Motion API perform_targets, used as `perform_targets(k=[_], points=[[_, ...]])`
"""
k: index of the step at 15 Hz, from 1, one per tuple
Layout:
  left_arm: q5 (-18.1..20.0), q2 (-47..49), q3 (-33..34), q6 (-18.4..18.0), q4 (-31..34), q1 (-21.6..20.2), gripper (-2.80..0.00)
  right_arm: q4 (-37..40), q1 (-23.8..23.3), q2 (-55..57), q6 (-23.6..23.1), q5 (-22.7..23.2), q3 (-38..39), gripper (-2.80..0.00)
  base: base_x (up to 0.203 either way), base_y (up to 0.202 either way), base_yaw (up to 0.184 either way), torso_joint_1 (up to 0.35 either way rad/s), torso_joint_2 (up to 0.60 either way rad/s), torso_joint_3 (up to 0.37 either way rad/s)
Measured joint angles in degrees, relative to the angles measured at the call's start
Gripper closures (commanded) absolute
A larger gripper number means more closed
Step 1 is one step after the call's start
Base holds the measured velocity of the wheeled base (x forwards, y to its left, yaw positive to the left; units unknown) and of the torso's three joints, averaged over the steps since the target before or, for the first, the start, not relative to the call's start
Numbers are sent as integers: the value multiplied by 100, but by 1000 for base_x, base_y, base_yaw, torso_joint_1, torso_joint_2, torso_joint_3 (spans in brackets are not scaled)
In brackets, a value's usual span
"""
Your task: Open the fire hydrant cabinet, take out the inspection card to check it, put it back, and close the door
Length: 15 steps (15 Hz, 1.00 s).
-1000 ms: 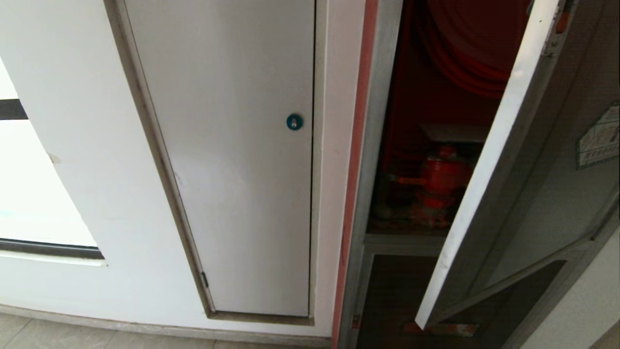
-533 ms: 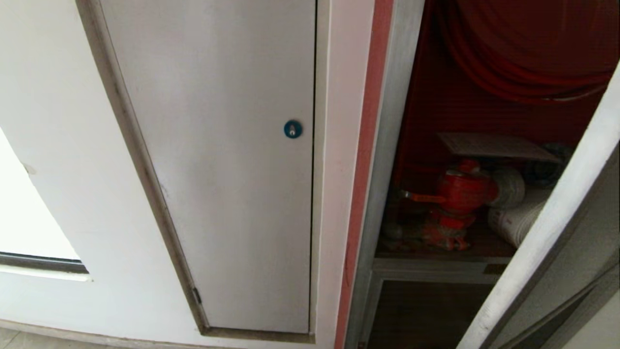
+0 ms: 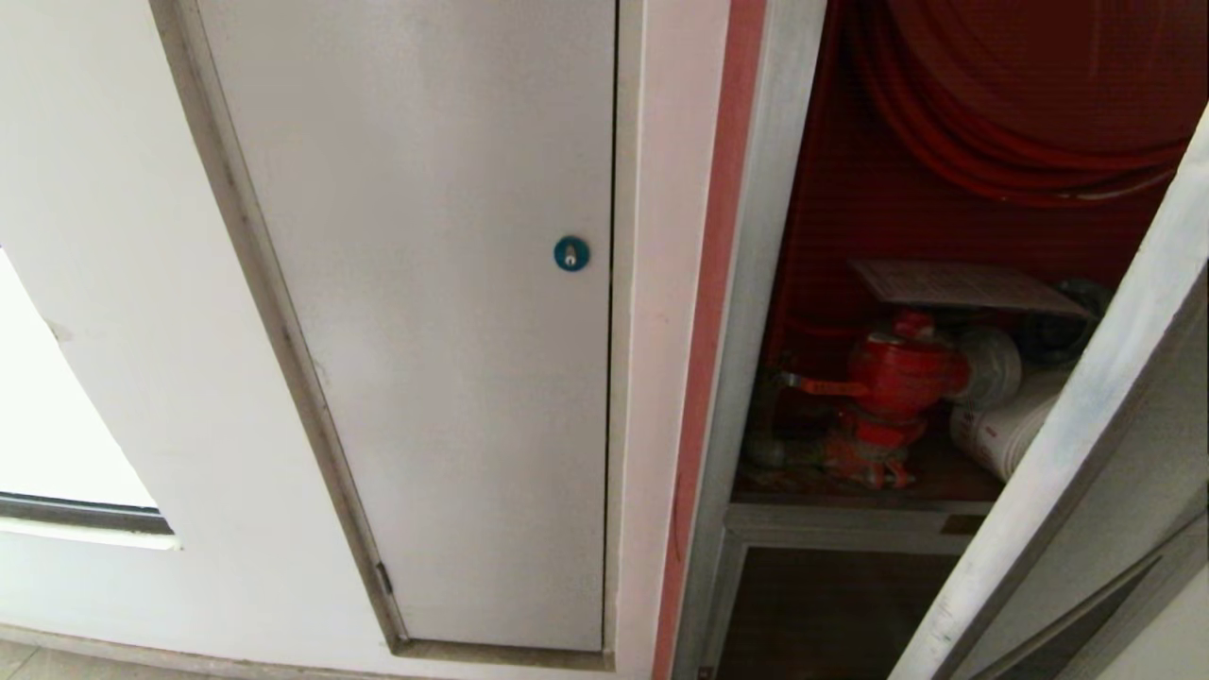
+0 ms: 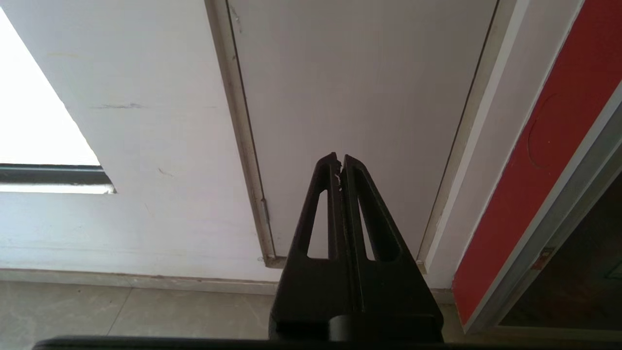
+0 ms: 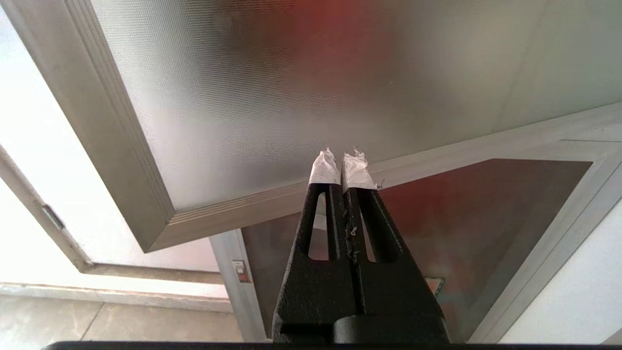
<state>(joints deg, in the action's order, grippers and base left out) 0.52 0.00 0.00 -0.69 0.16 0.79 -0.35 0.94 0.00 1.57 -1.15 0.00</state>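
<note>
One step of the four looks done: the door (image 3: 1067, 491) of the fire hydrant cabinet (image 3: 756, 312) stands swung out on the right of the head view, its pale edge running diagonally across the opening, and the red interior is exposed. The inspection card (image 3: 963, 283) lies flat inside, resting on top of the red valve (image 3: 893, 378), under the coiled red hose (image 3: 1011, 104) and just above the rolled white hose (image 3: 1015, 425). By its place it could be untouched or already returned; the pictures do not settle that. I judge that taking it out, checking it and putting it back are probably still to come, and closing the door certainly is.

Neither arm shows in the head view. The left gripper (image 4: 340, 160) has its fingers pressed together with nothing between them, and it points at the plain white door (image 3: 425, 312) with the round blue lock (image 3: 571, 253), well to the left of the cabinet. The right gripper (image 5: 342, 160) is likewise fully closed and empty, its white-taped fingertips (image 5: 324, 169) hanging just in front of the frosted glass of the open door, near its lower frame rail, with the lower dark panel (image 5: 437, 233) beyond. From here the card is well apart from both grippers, so a reach into the cabinet past the door's edge would be needed next.
</note>
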Motion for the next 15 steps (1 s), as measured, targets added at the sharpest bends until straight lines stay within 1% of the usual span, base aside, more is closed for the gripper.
perform_targets(k=[7, 10, 11, 13, 15], points=[[0, 2, 0, -1, 2, 0, 0, 0, 0, 0, -12, 10, 0, 0, 0, 0, 0, 0, 0, 0], [0, 5, 0, 0, 2, 0, 0, 3, 0, 0, 115, -15, -44, 0, 0, 0, 0, 0, 0, 0], [0, 5, 0, 0, 2, 0, 0, 47, 0, 4, 118, -15, -242, 0, 0, 0, 0, 0, 0, 0], [0, 5, 0, -2, 0, 0, 0, 152, 0, 148, 123, 89, -924, 0, 0, 0, 0, 0, 0, 0], [0, 5, 0, 0, 0, 0, 0, 247, 11, 599, 127, 400, -1656, 0, 0, 0, 0, 0, 0, 0]])
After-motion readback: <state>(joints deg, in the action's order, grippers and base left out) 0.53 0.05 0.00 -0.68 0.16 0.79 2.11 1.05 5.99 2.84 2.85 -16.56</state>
